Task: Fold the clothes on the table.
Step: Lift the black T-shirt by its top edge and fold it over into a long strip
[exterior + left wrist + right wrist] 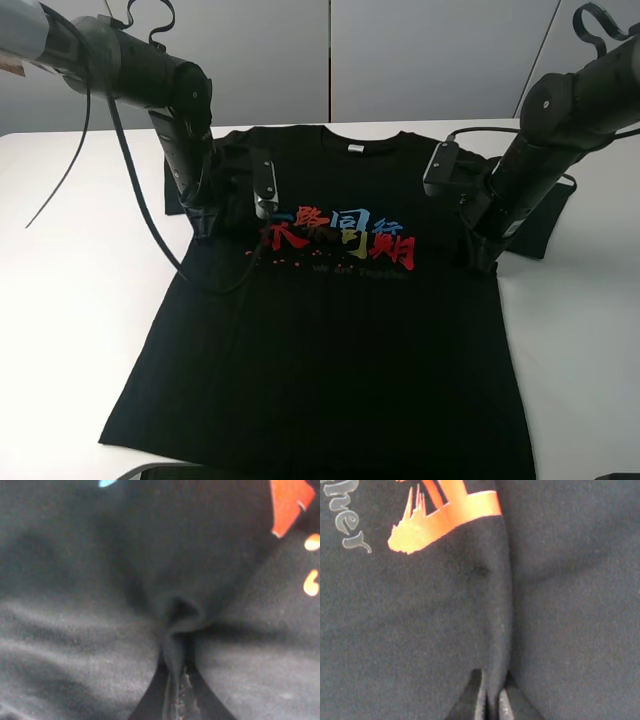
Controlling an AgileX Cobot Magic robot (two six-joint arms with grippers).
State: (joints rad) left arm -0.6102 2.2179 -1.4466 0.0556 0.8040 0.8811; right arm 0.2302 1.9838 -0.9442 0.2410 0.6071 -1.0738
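One black T-shirt (320,350) lay flat, front up, on the white tabletop (70,300), collar at the far side and hem at the near edge. Its long axis ran far to near, roughly down the middle.

Left fingers (205,228) were closed tight on a pinch of chest cloth just beside the left end of the printed characters (345,238). The left wrist view showed a raised ridge (175,625) of black fabric running into them. Right fingers (482,262) were also closed tight, holding a pinch at the shirt's right side, just past the right end of the print. The right wrist view showed a similar crease (502,605) clamped between them.

Key relation: both grips sat at about chest level, one on each side of the print, with the long body and hem toward the near side and the collar toward the far side. Neither arm was nearer overall, since each held its own side. Judged next: a lift and fold from these two holds, which needs both moving evenly or the cloth will skew.

Counts: one shirt, two sleeves spread outward, one white neck label (356,149), two rows of print, two arms. Nothing else on the tabletop could be made out.
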